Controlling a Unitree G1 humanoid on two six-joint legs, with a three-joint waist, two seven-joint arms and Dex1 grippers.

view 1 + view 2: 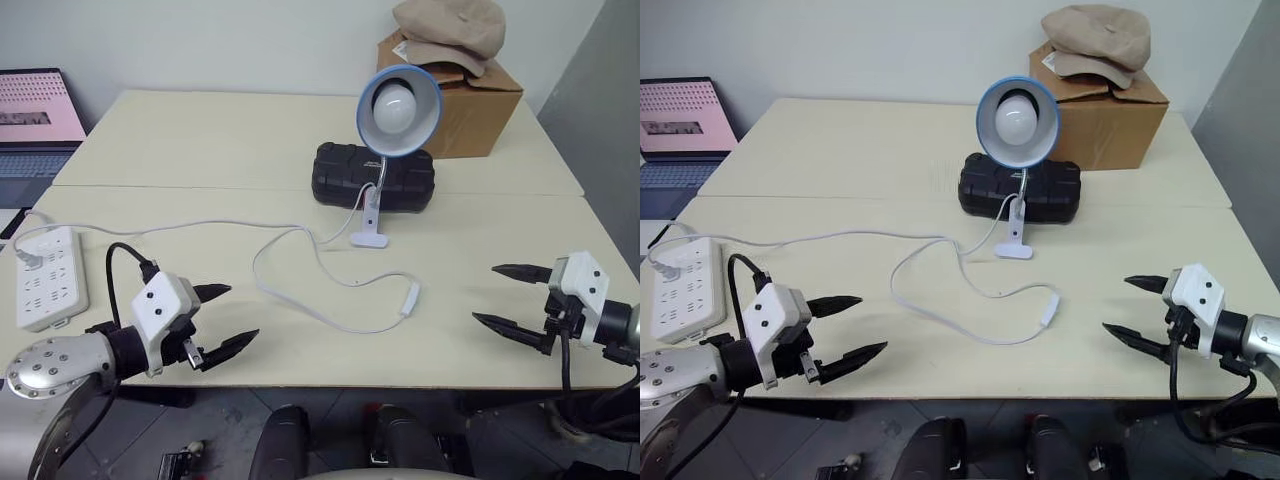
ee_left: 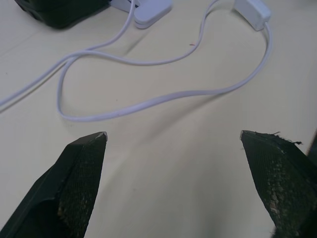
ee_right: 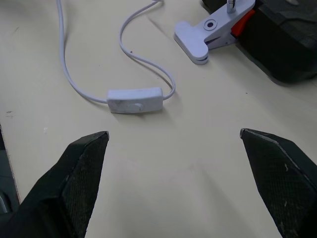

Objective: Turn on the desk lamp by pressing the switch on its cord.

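Approach step: both claws, left [image 1: 222,317] and right [image 1: 510,297], gape wide and empty; left must reach right to switch [image 1: 409,300] on bench [image 1: 200,140].

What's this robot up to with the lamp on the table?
It is set to switch on the desk lamp, whose bulb looks unlit. The small white switch lies on the table along the looping cord, between the two arms. The left tool and the right tool both hover open near the table's front edge, holding nothing and touching nothing. The right tool looks nearer to the switch.
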